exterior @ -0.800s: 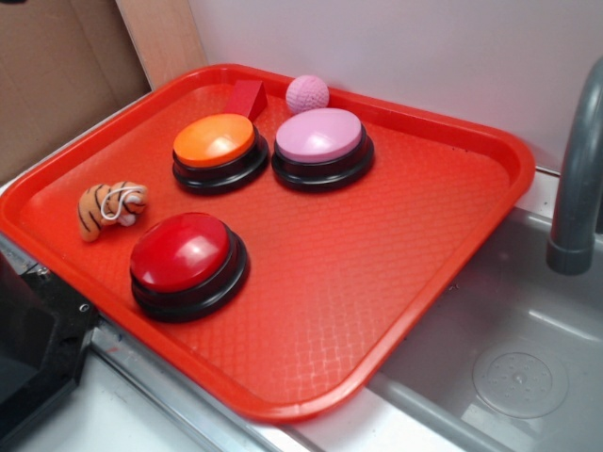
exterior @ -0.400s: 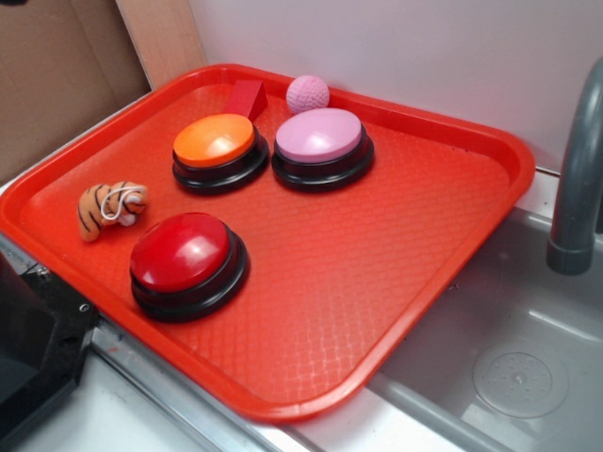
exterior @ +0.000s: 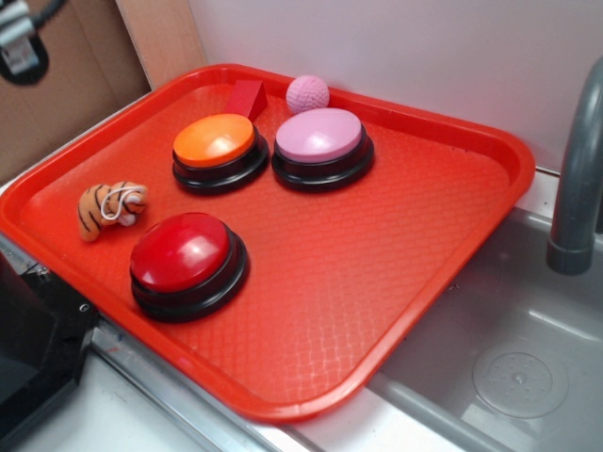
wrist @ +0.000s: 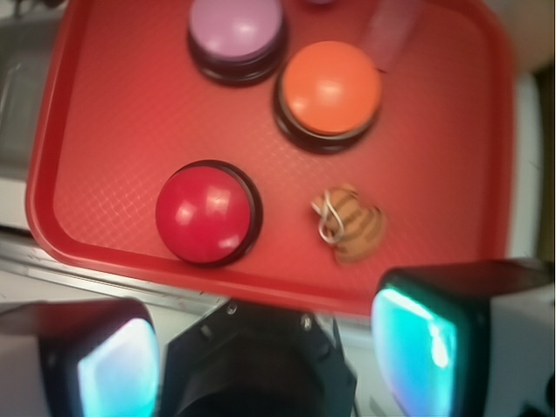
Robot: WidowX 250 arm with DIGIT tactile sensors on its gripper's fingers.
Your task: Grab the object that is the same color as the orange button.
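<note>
The small orange striped tiger toy (exterior: 111, 208) (wrist: 349, 224) lies on the left part of the red tray (exterior: 377, 282), apart from the buttons. The orange button (exterior: 215, 143) (wrist: 330, 90) stands behind it, next to the pink button (exterior: 320, 138). The red button (exterior: 187, 257) (wrist: 207, 211) sits near the tray's front edge. In the wrist view my gripper (wrist: 269, 356) hovers high above the tray's near edge, open, its cyan pads (wrist: 415, 347) wide apart with nothing between them. A part of the arm (exterior: 19, 42) shows at the exterior view's top left.
A pink textured ball (exterior: 307, 93) and a red wedge block (exterior: 247, 97) rest at the tray's back edge. A black box (exterior: 33, 348) stands off the tray's front left. A sink basin (exterior: 518, 367) with a grey faucet (exterior: 577, 179) lies to the right.
A part of the arm has come into the exterior view at the top left. Nothing on the tray has moved.
</note>
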